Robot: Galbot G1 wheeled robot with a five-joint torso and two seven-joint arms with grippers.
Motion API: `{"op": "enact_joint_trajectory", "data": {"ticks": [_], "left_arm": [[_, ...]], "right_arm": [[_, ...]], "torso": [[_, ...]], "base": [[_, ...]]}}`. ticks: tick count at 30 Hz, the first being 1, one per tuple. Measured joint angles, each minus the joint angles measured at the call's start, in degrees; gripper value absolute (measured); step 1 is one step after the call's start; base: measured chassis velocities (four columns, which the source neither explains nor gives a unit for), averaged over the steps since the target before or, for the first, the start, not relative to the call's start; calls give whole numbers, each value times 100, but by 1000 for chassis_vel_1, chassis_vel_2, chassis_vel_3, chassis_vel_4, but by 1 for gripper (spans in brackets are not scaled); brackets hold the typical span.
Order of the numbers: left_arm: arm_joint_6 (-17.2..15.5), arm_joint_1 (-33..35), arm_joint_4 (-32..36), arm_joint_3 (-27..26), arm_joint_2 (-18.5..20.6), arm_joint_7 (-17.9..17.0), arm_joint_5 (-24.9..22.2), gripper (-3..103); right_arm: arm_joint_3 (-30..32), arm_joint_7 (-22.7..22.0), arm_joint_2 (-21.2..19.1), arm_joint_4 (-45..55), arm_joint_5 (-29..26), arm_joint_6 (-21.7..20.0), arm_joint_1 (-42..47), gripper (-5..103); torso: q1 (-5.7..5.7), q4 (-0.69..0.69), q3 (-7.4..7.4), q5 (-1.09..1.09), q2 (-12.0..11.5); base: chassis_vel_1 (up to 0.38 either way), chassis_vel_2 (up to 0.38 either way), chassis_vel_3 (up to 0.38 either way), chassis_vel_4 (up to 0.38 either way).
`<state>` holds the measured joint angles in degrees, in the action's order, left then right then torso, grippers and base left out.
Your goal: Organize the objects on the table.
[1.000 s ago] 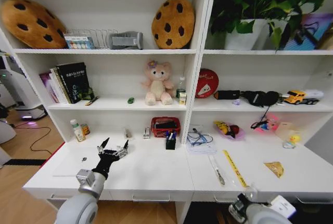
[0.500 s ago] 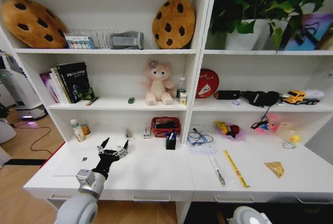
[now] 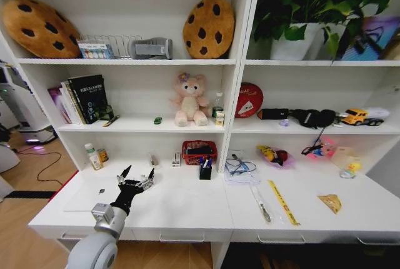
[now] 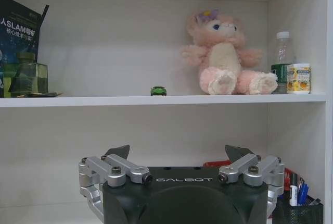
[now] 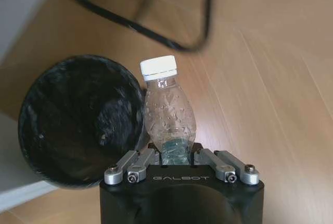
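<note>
Fingers of the left tool [image 3: 138, 173] are spread wide and hold nothing, hovering over the near-left part of the white desk [image 3: 181, 209]. On the shelf beyond it a tiny green toy car [image 4: 158, 91] sits side-on, left of the pink plush bear [image 4: 225, 54]. The right tool [image 5: 179, 157] is closed on the base of a clear plastic bottle [image 5: 167, 113], white cap pointing away, above a wooden floor [image 5: 270, 94] beside a black bin [image 5: 78, 120]. The bottle's base is hidden between the jaws.
</note>
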<state>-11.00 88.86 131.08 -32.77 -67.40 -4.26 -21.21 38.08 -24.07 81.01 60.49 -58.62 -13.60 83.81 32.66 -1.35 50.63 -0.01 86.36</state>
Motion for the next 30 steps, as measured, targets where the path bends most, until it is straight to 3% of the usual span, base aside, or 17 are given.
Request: {"op": "enact_joint_trajectory", "data": {"ticks": [1,2,3,4,5,7,13,15,18,25,30], "left_arm": [[0,0,0,0,0,0,0,100],[0,0,0,0,0,0,0,100],[0,0,1,0,0,1,0,100],[0,0,1,0,0,0,0,100],[0,0,1,0,0,0,0,100],[0,0,0,0,0,1,0,100],[0,0,0,0,0,1,0,100],[0,0,0,0,0,1,0,100],[0,0,0,0,0,1,0,100],[0,0,0,0,0,1,0,100],[0,0,0,0,0,1,0,100]], "right_arm": [[0,0,0,0,0,0,0,24],[-43,751,-30,-406,751,365,-47,23],[-32,1663,-42,-1055,1791,1081,-184,23],[25,2184,-39,-1581,2605,1780,-328,23],[25,2184,-39,-1581,2605,1780,-328,23],[88,2775,-42,-2128,3711,2665,-497,23],[154,3044,-64,-2442,4433,3407,-709,23],[139,3128,-146,-2711,4966,4166,-935,23],[143,3105,-153,-2736,5222,4487,-1048,23],[156,2811,-146,-2642,5681,4876,-1215,23],[149,2635,-124,-2447,5853,4906,-1196,23]], "torso": [[0,0,0,0,0],[0,0,0,0,0],[0,0,0,1,0],[-1,1,0,3,0],[-1,1,0,3,0],[0,1,0,3,0],[0,1,0,1,0],[0,3,0,-1,0],[0,2,0,3,0],[0,2,0,1,0],[0,2,0,1,0]], "base": [[0,0,0,0],[0,0,0,0],[0,0,0,0],[0,0,0,0],[0,0,0,0],[0,0,0,0],[0,0,0,0],[0,0,0,0],[0,0,0,0],[0,0,0,0],[0,0,0,0]]}}
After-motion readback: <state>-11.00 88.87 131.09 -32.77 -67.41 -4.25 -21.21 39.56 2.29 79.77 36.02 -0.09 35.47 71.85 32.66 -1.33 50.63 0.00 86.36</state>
